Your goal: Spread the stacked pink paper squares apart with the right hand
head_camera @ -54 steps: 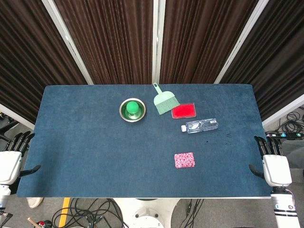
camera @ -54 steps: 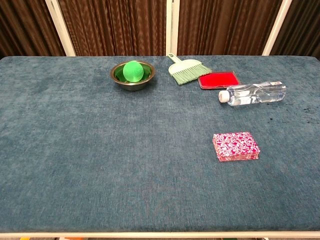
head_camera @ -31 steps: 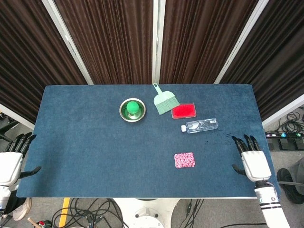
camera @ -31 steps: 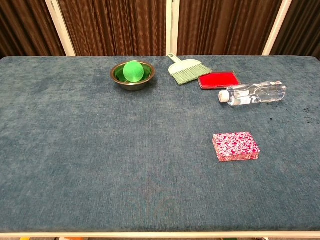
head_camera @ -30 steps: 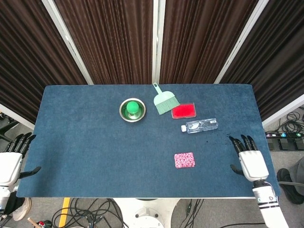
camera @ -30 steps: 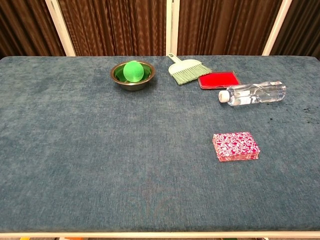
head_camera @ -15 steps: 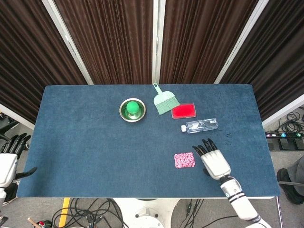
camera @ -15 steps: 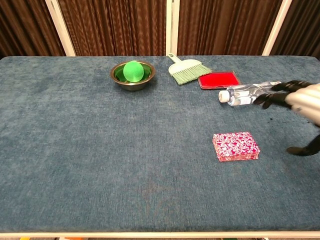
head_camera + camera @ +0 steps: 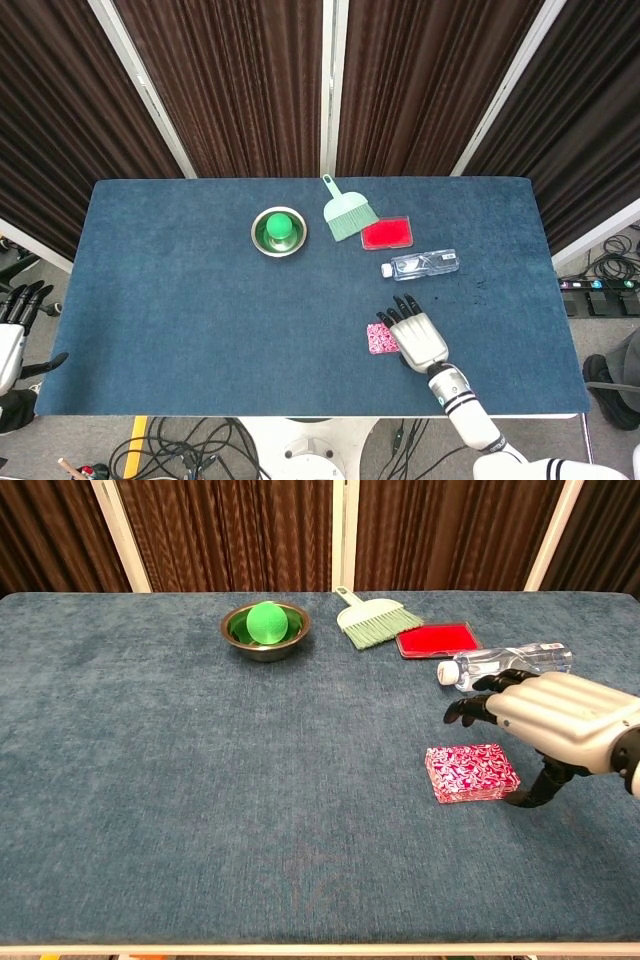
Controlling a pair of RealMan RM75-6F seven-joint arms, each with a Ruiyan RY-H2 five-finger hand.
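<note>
A stack of pink patterned paper squares [image 9: 470, 772] lies on the blue table, right of centre near the front; in the head view the stack [image 9: 379, 340] is partly covered. My right hand [image 9: 548, 718] hovers over the stack's right side, palm down, fingers stretched toward the far side, thumb [image 9: 535, 787] hanging down beside the stack's right edge. In the head view the right hand [image 9: 415, 336] overlaps the stack's right half. Contact cannot be told. My left hand [image 9: 10, 335] hangs off the table's left edge, fingers apart, holding nothing.
A clear plastic bottle [image 9: 505, 666] lies just beyond the right hand. Further back are a red pad [image 9: 435, 639], a green dustpan brush [image 9: 375, 620] and a steel bowl [image 9: 265, 630] with a green ball [image 9: 266, 621]. The table's left half [image 9: 150, 780] is bare cloth.
My right hand has swept in from the table's right edge leftward and now sits over the pink stack. The left hand has slid slightly further off the left side. The stack has not shifted.
</note>
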